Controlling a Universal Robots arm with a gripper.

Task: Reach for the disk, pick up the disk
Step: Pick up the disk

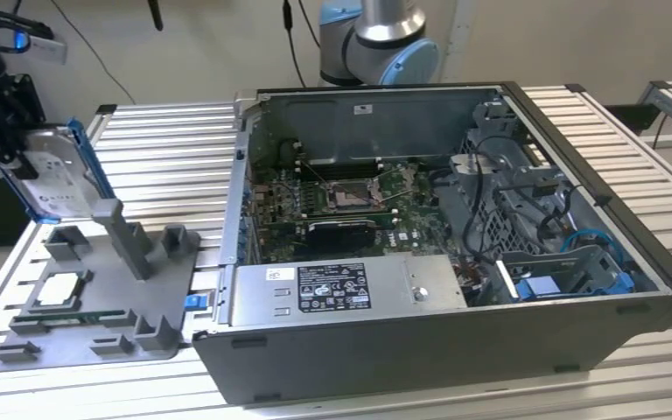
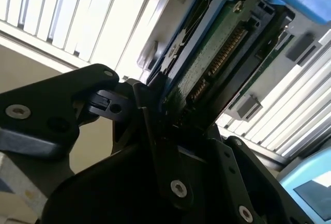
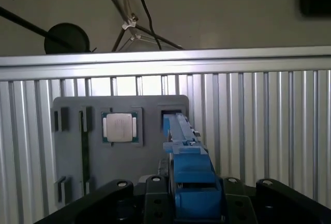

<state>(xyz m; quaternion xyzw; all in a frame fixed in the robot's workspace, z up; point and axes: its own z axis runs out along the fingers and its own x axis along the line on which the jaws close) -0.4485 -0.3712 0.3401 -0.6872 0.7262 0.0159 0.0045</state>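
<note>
Exterior view. At the upper left of the frame I see the gripper (image 1: 15, 149) clamped on the disk (image 1: 50, 175), which stands on edge and slightly tilted. A blue bracket (image 1: 83, 157) runs along the side of the disk facing the exterior view's right. A white printed label covers its silver face. The disk sits over the far end of a grey fixture tray (image 1: 102, 289) on the slatted aluminium table (image 1: 161, 149). Its lower edge does not touch the tray. A small square silver chip (image 1: 56, 291) lies in a tray pocket nearer the camera. An open computer case (image 1: 430, 350) fills the centre and right. Inside it, the power supply (image 1: 430, 282) carries a black-and-white label (image 1: 330, 287). The arm's base (image 1: 377, 35) stands behind the case.

Second wrist view. The black fingers (image 2: 150, 105) press against both faces of the disk (image 2: 207, 69). Its green circuit board and connector row face the camera, with the blue frame around them. Table slats lie beyond.

First wrist view. The blue edge of the disk (image 3: 189, 162) rises between the black finger mounts. Beyond it lies the grey tray (image 3: 72, 151), with the chip (image 3: 120, 128) just beside the disk's far end.
</note>
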